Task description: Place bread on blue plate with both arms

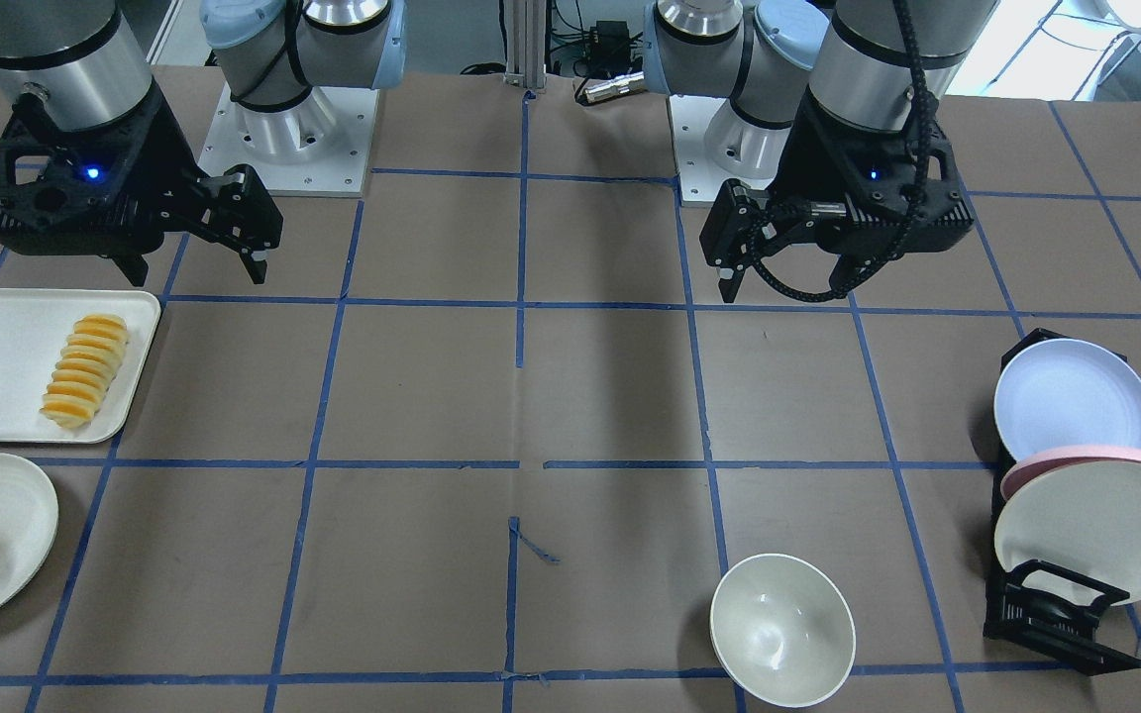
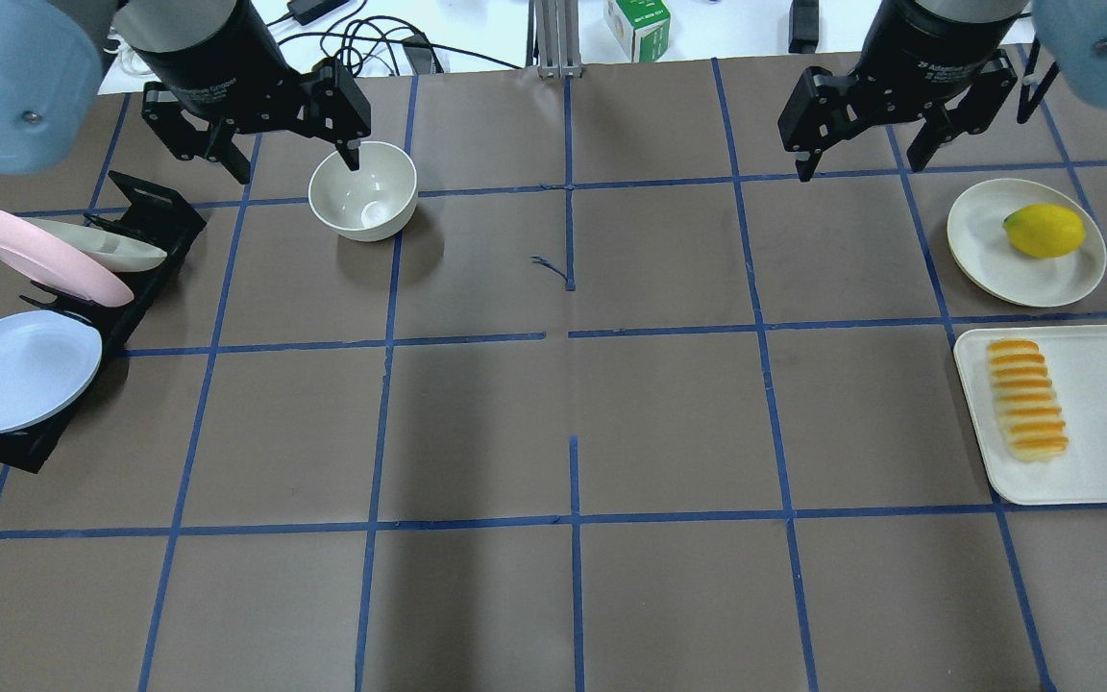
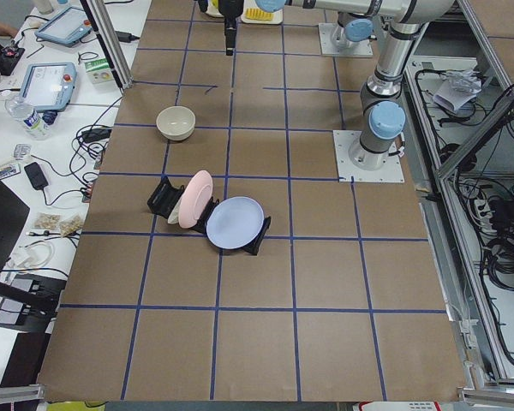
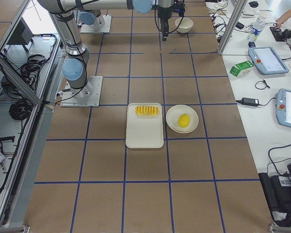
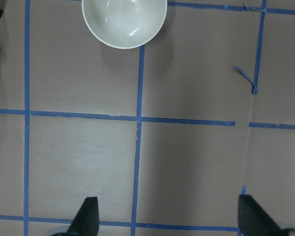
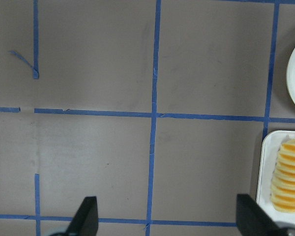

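The bread (image 2: pixel 1026 399) is lying on a cream rectangular tray (image 2: pixel 1101 452) by the tabletop's right edge, its row of orange-topped slices running along the end of the tray that is facing the table's middle, with the remainder of the tray lying bare. Just beyond the tray, toward the far edge, a round cream plate (image 2: pixel 981 240) is holding a single yellow lemon-like fruit (image 2: pixel 1044 231). The blue plate (image 2: pixel 15 370) is standing tilted in a black dish rack (image 2: pixel 152 213) by the opposite, left edge, well apart from the bread, and it is occupying the slot nearest the robot's edge. A pink plate (image 2: pixel 44 255) is leaning in the next slot, and a cream-white plate (image 2: pixel 121 252) is leaning just behind it on the side toward the far edge. A cream bowl (image 2: pixel 363 190) is sitting upright and holding nothing on the brown table (image 2: pixel 669 423), toward the far edge and nearer the rack than the tray. The left gripper (image 2: pixel 296 165) is hanging above the table near the bowl with its fingers spread wide and gripping nothing. The right gripper (image 2: pixel 861 168) is hanging toward the far right corner, apart from the tray, with its fingers likewise spread wide and gripping nothing.
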Motion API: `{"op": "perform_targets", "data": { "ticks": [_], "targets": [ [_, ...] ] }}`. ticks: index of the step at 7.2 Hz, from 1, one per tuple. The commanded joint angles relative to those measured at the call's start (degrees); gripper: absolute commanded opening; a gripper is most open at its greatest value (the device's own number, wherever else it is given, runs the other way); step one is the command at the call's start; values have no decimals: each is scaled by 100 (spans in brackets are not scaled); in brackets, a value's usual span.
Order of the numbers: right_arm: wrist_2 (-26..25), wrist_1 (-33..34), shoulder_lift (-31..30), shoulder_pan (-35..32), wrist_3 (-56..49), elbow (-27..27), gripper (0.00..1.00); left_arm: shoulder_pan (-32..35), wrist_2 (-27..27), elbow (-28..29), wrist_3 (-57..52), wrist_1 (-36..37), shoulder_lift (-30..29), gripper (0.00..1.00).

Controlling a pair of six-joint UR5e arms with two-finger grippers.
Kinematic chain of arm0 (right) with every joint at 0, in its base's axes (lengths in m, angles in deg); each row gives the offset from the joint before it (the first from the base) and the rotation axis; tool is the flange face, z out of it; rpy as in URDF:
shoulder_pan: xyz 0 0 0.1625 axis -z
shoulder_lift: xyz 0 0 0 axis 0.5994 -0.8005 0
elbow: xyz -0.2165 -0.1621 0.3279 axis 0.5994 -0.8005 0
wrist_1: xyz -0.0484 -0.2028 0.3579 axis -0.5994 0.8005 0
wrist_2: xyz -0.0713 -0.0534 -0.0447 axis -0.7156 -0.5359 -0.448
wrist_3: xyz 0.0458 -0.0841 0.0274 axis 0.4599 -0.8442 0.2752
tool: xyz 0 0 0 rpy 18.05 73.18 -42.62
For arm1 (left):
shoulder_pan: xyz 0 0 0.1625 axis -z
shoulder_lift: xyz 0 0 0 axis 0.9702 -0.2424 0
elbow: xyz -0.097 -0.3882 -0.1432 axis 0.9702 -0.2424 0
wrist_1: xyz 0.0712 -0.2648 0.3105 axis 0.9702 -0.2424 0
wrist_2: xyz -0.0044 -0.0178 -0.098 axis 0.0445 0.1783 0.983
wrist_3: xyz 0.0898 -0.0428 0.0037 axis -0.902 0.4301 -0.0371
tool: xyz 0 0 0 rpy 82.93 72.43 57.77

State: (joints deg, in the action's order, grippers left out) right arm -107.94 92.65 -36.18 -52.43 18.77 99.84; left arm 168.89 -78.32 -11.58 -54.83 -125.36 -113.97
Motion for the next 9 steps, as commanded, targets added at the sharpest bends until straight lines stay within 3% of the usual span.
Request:
{"op": "perform_targets", "data": {
  "ticks": [1, 4, 5, 6, 8, 9],
  "targets": [
    [27, -51, 1, 22, -4, 0, 100, -36, -20, -128, -23, 380, 41, 100],
    [-25, -69, -70, 267, -100, 325, 100, -623, -28, -15, 38, 354, 216, 100],
    [27, -69, -87, 451, -344, 369, 100, -869, -324, -50, 64, 337, 391, 100],
    [-16, -60, -113, 557, -738, 396, 100, -1245, -1023, -128, 143, 310, 524, 100],
    [-34, 44, -27, 811, -1435, 544, 100, -2324, -1031, -112, 345, 187, 551, 100],
    [-17, 80, 0, 1370, -1610, 832, 100, -3113, -1039, -103, 433, 144, 551, 100]
  ]
}}
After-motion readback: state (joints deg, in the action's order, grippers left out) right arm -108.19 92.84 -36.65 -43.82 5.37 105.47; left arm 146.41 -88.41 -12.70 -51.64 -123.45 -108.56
